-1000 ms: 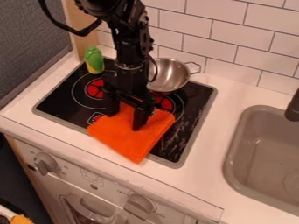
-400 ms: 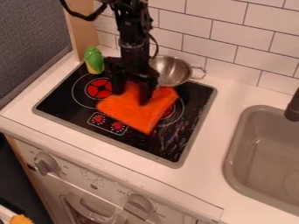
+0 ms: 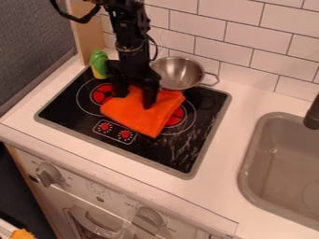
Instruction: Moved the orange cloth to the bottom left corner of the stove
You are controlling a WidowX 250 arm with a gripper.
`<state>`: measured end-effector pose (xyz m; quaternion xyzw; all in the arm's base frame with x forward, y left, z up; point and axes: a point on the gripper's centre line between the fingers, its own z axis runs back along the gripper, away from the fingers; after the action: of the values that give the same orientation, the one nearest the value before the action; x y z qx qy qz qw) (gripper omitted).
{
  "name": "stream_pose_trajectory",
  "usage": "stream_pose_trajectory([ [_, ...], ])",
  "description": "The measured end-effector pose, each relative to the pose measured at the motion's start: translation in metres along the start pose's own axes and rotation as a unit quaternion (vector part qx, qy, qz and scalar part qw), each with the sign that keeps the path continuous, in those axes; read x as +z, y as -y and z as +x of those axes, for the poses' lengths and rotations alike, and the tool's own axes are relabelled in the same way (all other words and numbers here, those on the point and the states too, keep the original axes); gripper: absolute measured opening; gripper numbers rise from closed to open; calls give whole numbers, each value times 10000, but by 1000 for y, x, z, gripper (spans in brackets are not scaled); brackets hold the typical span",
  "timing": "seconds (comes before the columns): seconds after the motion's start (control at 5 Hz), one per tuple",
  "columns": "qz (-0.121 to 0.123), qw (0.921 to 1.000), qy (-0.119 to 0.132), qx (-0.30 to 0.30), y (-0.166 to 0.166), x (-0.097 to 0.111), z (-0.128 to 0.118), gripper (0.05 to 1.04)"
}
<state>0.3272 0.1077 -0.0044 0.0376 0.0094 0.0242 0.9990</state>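
Cloth (image 3: 144, 121), orange and rumpled, lay near the middle of the black stove top (image 3: 87, 122), toward its back half; it overlapped part of the right-hand burner ring and reached toward the left-hand one; its lowest corner pointed toward the front edge, just right of the two red printed dials (image 3: 115, 130). The gripper (image 3: 135, 101) hung over the cloth's back part, pointing down, with its two fingers well apart and orange fabric showing between them; whether any fold was caught in its grasp I cannot tell. A metal pot (image 3: 179, 73) stood behind the cloth at the back of the stove, its looped handle (image 3: 212, 79) out to the right; a green and yellow toy (image 3: 99, 64) stood upright at the back left corner, near a wooden post (image 3: 93, 43). White tiles (image 3: 249, 51) lined the wall behind the counter (image 3: 233, 140); to the right a grey sink (image 3: 248, 179) was set in, with a dark tap (image 3: 313, 114) at its far side; below, the white front panel bore a left knob (image 3: 48, 174) and a right knob (image 3: 149, 218).
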Motion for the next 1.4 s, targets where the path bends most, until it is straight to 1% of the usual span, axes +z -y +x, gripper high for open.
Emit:
stream_pose_trajectory([
  [0.2,-30,9999,-129,-87,-18,0,-17,1003],
  [0.4,24,9993,-377,70,-40,0,-34,1003],
  [0.6,-28,9979,-618,204,-68,0,-46,1001],
  [0.8,-9,9970,-702,326,-91,0,-51,1001],
  [1.0,23,9971,-697,292,-98,-1,-53,1002],
  [1.2,169,9989,-427,-37,-94,2,-55,1001],
  [1.4,137,9989,-366,-256,-78,10,-71,1001],
])
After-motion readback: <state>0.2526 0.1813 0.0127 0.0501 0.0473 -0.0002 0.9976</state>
